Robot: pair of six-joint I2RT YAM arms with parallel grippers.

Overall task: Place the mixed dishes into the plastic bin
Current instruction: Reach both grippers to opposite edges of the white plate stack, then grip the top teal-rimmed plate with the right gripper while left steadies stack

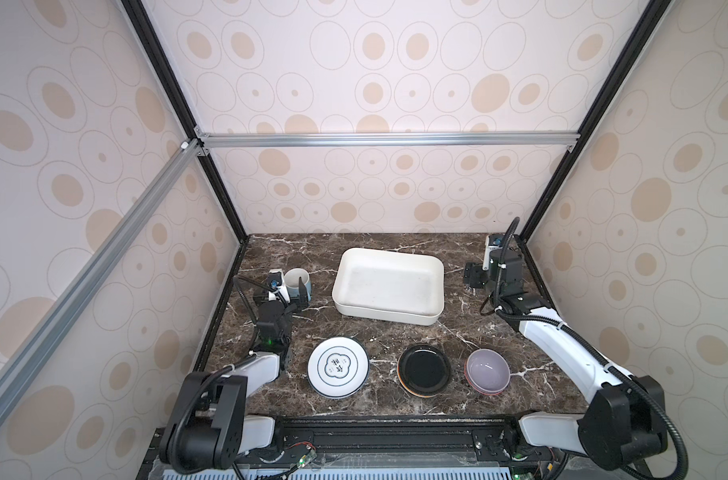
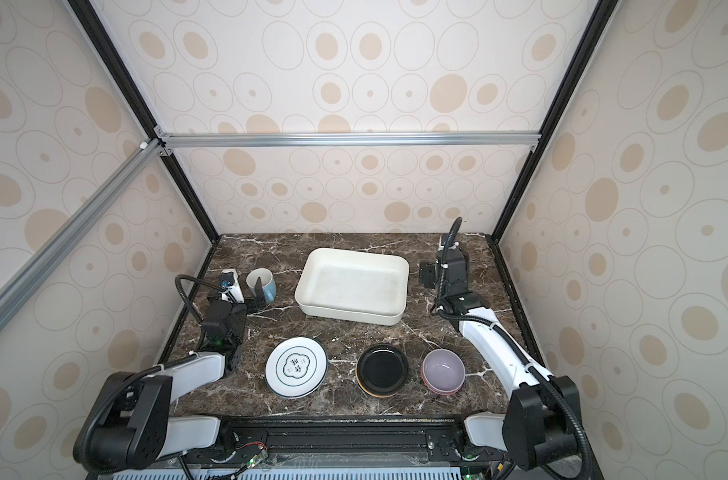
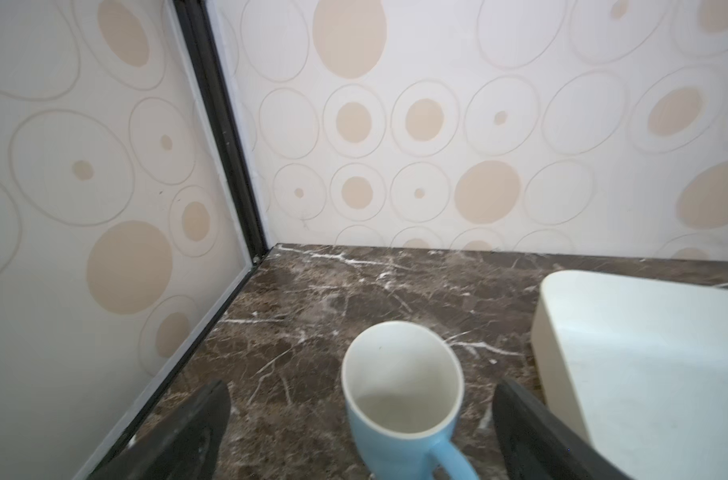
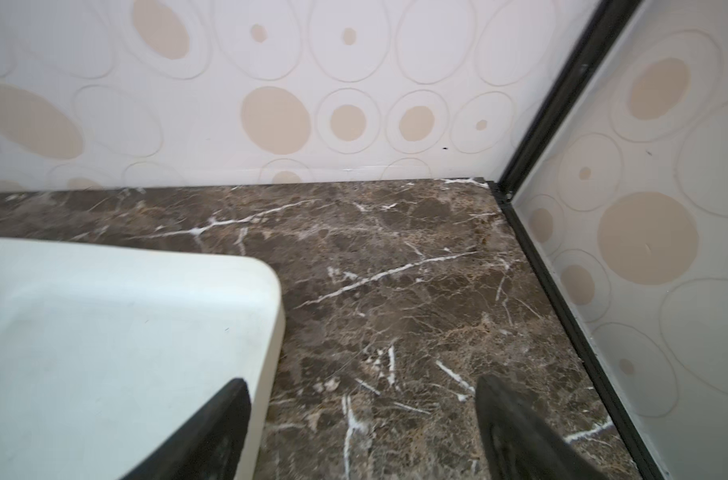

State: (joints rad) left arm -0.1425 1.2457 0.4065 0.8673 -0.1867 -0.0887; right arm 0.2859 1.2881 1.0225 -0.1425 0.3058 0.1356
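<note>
You see a light-blue mug (image 3: 399,395), off-white bin (image 1: 387,313), glossy black plate (image 1: 424,370), lilac bowl (image 1: 488,369), and brown, white-veined tabletop (image 1: 395,336).

Dark printed characters, inside the centre emblem of the white plate (image 1: 338,367), too small to read

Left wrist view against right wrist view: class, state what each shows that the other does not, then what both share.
Only the left wrist view shows the light-blue mug, upright and empty, between the fingers of the open left claw, not gripped. Only the right wrist view shows the open right claw, with only bare marble table between its fingers. Both show a corner of the empty plastic bin, the marble table and the circle-patterned wall.
</note>
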